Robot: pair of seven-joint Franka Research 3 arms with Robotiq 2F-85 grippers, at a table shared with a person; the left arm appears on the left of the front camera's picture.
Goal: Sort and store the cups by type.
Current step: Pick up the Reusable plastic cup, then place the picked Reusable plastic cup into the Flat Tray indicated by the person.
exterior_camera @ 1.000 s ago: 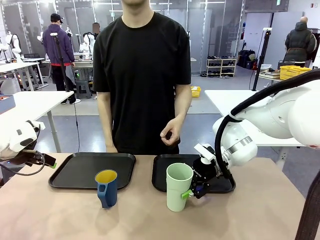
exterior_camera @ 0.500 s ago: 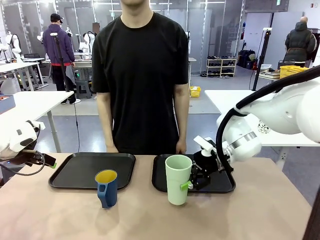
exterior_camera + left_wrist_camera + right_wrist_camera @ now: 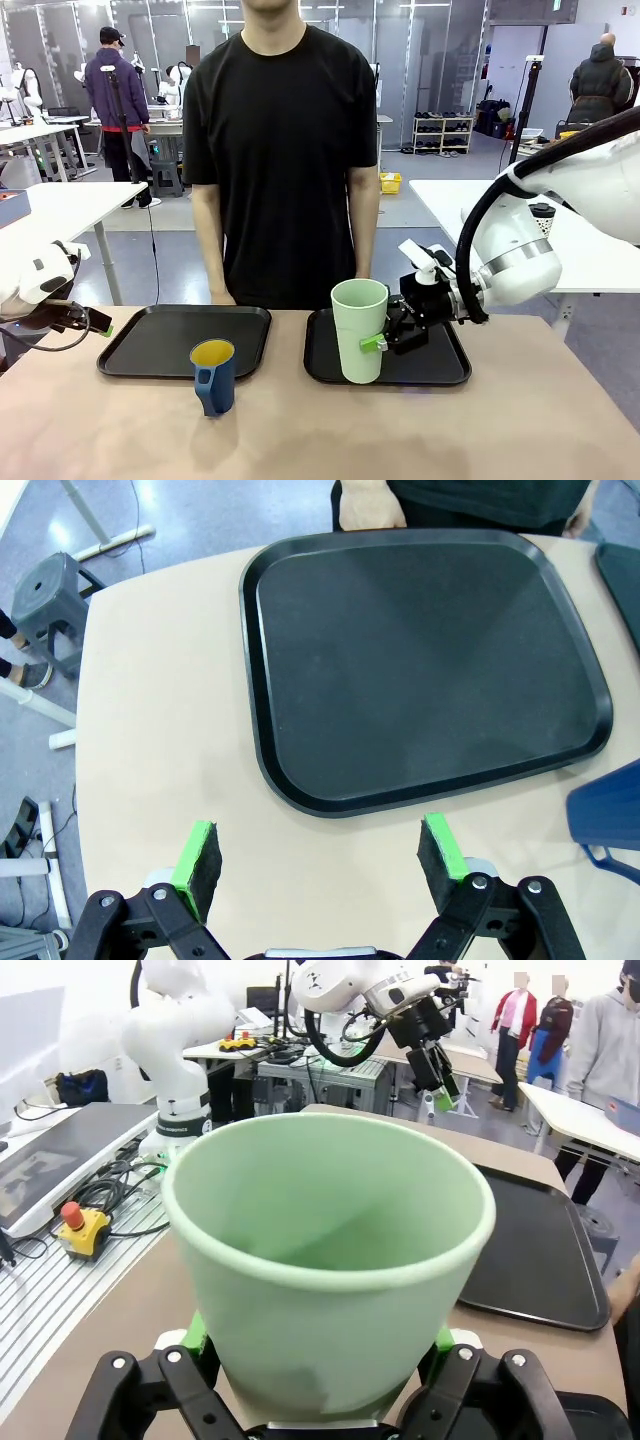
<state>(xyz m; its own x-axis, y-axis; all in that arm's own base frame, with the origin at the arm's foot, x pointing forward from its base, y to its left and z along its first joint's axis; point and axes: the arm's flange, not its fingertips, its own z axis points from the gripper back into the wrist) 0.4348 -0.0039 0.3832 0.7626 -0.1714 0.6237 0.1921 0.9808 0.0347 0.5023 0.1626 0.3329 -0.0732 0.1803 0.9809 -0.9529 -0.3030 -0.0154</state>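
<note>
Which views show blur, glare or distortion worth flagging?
Front view: even light, sharp, only a soft shadow in front of the blue cup. Left wrist view: the wide angle bows the tray edges; no glare. Right wrist view: the tumbler looms oversized up close, and the background is very bright at top left.

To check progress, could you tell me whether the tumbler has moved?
Yes: the tumbler has gone almost straight up, held in the right gripper.
</note>
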